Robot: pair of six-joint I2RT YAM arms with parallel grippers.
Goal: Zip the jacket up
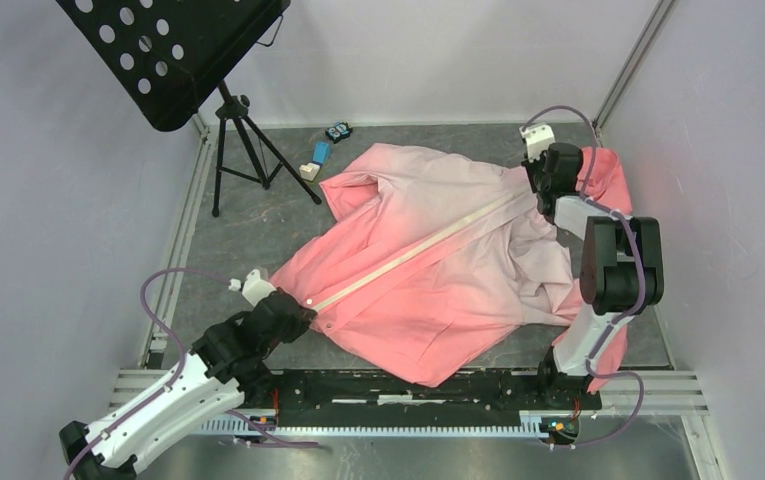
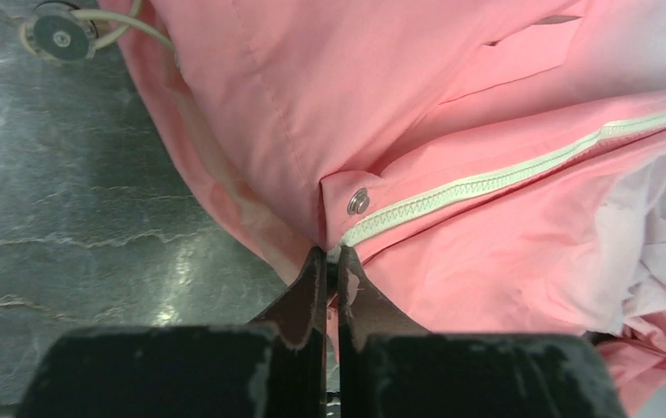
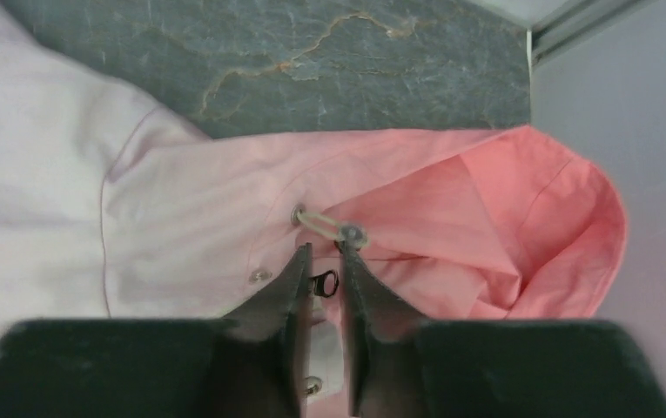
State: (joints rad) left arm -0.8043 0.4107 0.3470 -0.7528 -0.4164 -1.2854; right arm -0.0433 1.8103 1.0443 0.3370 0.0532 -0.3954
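Right wrist: jacket (image 3: 181,200) zip pull (image 3: 323,283) half hidden btwn R gripper (image 3: 322,252) fingers.

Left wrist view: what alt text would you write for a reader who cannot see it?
The left end effector pinches the bottom hem of a pink jacket, just below where its cream zipper starts, beside a silver snap. Dark stone-patterned table shows at left.
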